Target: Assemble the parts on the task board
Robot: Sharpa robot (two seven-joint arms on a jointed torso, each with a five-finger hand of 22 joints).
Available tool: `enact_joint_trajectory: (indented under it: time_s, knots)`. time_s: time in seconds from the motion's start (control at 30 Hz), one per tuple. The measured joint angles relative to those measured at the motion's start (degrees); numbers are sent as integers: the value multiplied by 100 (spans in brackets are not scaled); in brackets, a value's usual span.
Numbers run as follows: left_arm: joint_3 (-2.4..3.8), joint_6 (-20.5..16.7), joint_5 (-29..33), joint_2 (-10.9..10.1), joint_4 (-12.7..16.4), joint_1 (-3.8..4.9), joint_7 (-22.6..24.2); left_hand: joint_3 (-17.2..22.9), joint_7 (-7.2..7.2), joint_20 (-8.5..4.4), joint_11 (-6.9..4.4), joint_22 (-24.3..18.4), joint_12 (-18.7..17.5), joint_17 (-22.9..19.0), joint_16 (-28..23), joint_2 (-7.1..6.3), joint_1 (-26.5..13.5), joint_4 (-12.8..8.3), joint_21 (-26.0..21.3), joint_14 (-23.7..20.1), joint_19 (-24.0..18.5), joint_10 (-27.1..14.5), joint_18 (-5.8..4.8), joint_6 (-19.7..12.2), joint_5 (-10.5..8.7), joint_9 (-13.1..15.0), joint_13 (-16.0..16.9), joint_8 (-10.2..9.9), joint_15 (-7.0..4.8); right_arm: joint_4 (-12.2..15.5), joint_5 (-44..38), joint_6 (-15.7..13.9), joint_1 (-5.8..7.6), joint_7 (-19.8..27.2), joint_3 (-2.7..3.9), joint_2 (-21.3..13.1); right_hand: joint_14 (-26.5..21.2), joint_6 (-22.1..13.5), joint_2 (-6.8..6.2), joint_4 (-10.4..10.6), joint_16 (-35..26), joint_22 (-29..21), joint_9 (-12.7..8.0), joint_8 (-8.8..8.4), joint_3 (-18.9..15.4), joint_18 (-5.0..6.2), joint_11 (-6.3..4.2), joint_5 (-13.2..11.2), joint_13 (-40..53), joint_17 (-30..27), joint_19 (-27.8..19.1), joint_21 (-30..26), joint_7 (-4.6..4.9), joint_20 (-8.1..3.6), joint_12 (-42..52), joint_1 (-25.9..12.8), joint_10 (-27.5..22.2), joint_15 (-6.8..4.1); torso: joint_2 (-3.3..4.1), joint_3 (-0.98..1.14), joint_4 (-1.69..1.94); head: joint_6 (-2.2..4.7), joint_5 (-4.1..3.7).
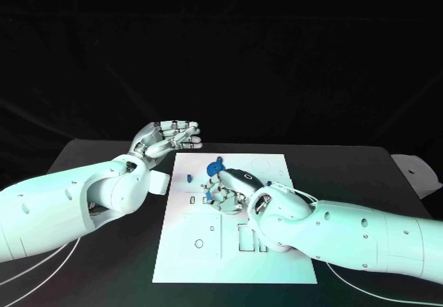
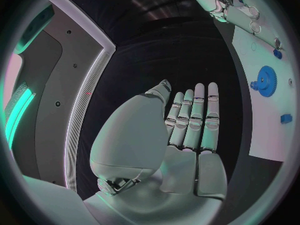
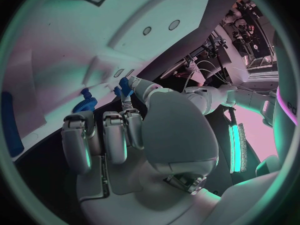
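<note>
In the right hand's fingers, a half-hidden blue part (image 1: 214, 168).

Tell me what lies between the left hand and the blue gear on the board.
Nothing stands there. In the head view, bare black table and then plain white task board separate the left hand from the blue gear; the left wrist view agrees.

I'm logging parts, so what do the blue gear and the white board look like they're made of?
Gear: probably moulded or printed plastic, judging by its even matte blue and crisp teeth. Board: a rigid white plate with clean cut-out slots, matte, likely plastic or painted sheet; I can't tell which.
</note>
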Motion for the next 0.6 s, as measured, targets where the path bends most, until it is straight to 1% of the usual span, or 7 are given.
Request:
enact_joint_trajectory:
  time_s: [0.27, 0.6]
  knots:
    - [0, 0, 9, 2, 13, 0, 0, 0, 0, 0, 0, -7, 0, 0, 0, 0, 0, 0, 0, 0, 0, 0, 0, 0, 0, 0, 0, 0, 0, -142, -225, 20, -75, -100, -5, 83, 0, -5, -2, 0, 0, 0, 0, 0, -1, 0, 0, -11, 0, 0, 0, 0, -5, 0, 0, 0, 0, 0, 4, 8, 1, -25, 29]
    - [0, 2, 14, 3, 26, 0, -1, 16, 0, 0, 0, -6, 0, 5, 0, 0, 0, -17, 0, 0, 0, 0, 0, 0, 0, 0, 0, 0, 0, -241, -371, 69, -110, -157, -10, 140, 0, 8, -5, 0, 0, -1, 0, 0, -2, 0, 0, -25, -1, -1, 0, 0, 8, 0, 0, 1, 0, 0, 4, 15, -5, -53, 45]
